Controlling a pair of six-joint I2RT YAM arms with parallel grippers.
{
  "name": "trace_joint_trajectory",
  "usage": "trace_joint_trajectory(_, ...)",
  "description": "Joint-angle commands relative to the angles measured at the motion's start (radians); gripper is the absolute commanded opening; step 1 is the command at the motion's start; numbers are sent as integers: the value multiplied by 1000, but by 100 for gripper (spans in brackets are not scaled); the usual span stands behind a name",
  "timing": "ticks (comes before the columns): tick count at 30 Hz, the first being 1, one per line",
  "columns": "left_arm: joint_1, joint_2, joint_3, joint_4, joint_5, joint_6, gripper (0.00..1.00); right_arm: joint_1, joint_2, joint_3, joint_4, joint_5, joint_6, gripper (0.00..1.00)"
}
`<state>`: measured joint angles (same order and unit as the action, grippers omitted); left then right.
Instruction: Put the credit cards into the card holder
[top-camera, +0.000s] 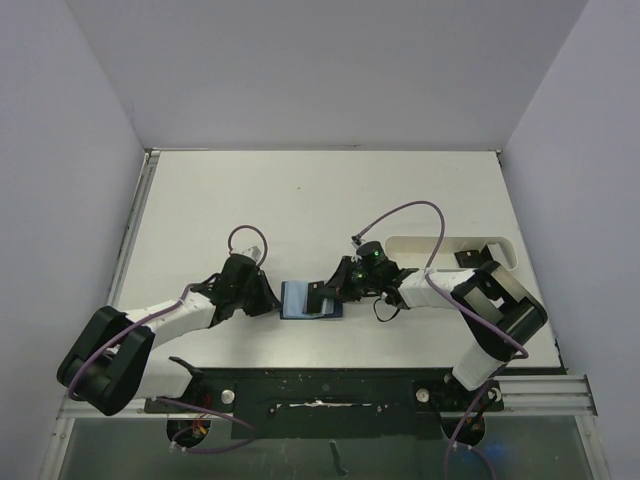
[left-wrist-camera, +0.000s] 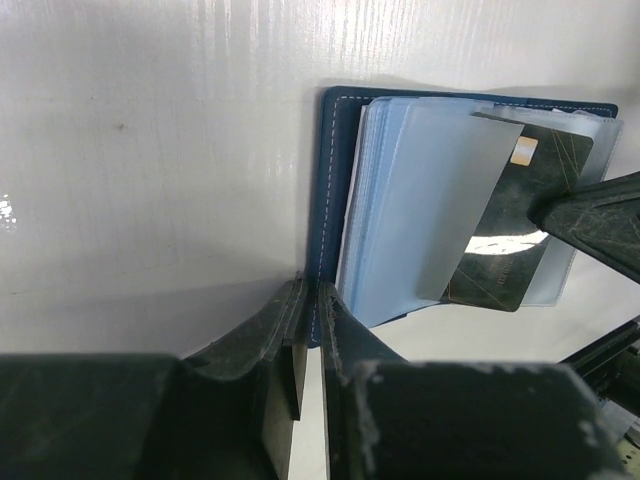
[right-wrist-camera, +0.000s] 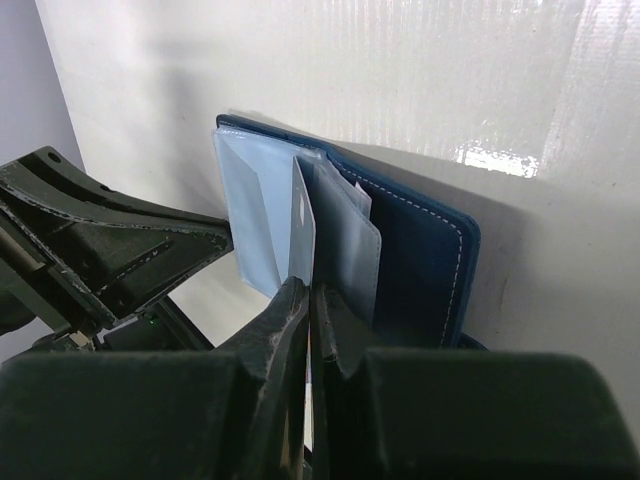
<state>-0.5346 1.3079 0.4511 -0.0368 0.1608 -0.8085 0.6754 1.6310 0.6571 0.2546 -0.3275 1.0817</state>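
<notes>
left gripper (left-wrist-camera: 310, 300): black fingers nearly closed, pinching stitched navy cover of card holder (left-wrist-camera: 338, 200), open flat on glossy white table (left-wrist-camera: 150, 150) | right gripper (right-wrist-camera: 310, 292): clamped on thin dark credit card (left-wrist-camera: 545, 160); card half inside clear plastic sleeve (left-wrist-camera: 430, 200)

Plain walls (top-camera: 330, 70) are boxing in a white tabletop (top-camera: 300, 195) on three sides and two cabled robot arms (top-camera: 165, 322) (top-camera: 470, 300) are sitting on a black rail (top-camera: 330, 388) at its near edge, suggesting a robotics lab.
</notes>
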Motion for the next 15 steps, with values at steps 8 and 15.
trace_joint_trajectory(8, -16, -16, 8, -6, -8, -4, 9, -15, -19, -15, 103, -63, -48, 0)
trace_joint_trajectory(15, -13, -47, 75, -59, -36, -1, 13, -16, -84, -7, 0, 6, -77, 0)
